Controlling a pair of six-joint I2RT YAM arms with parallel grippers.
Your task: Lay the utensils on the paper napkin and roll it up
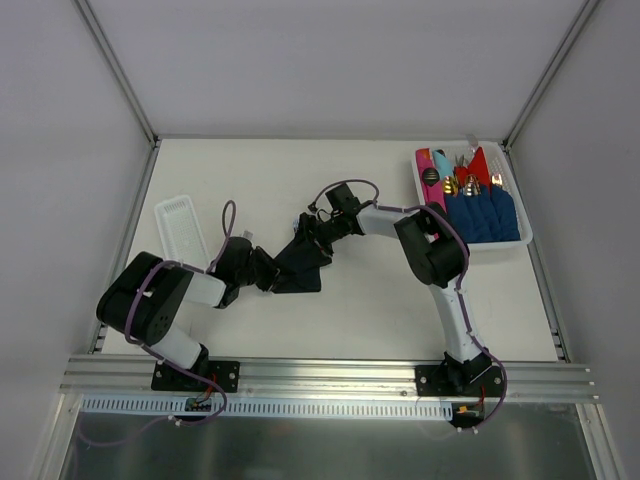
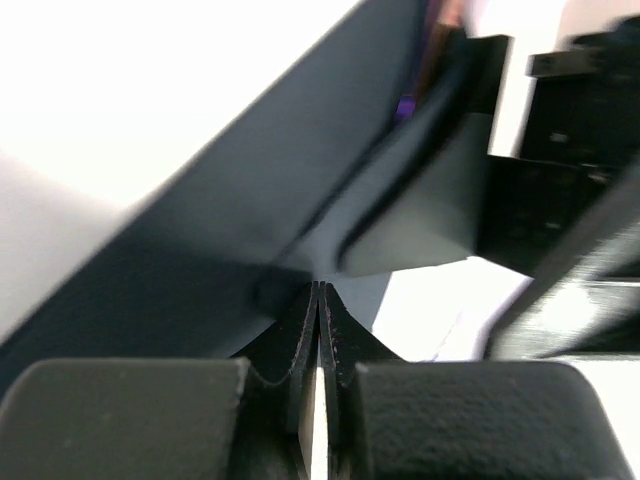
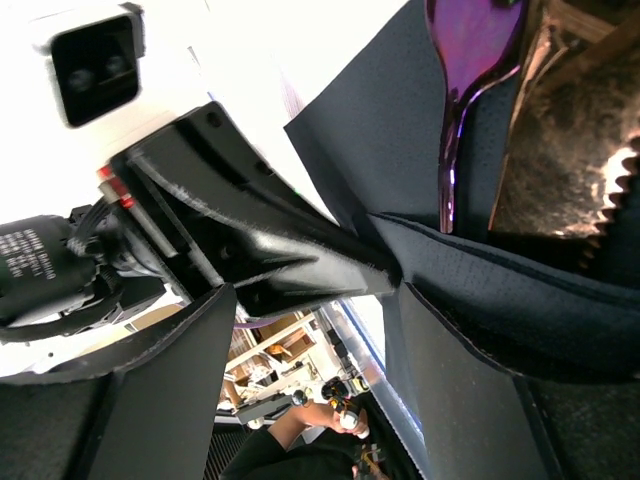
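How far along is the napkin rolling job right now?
Done: a purple utensil lies on the paper napkin. In hand: the left tool is shut on a napkin edge, with the sheet lifted and partly folded over; the right tool stands open next to it. Left: the napkin is only a loose fold, so the rolling into a slim roll is not yet done.
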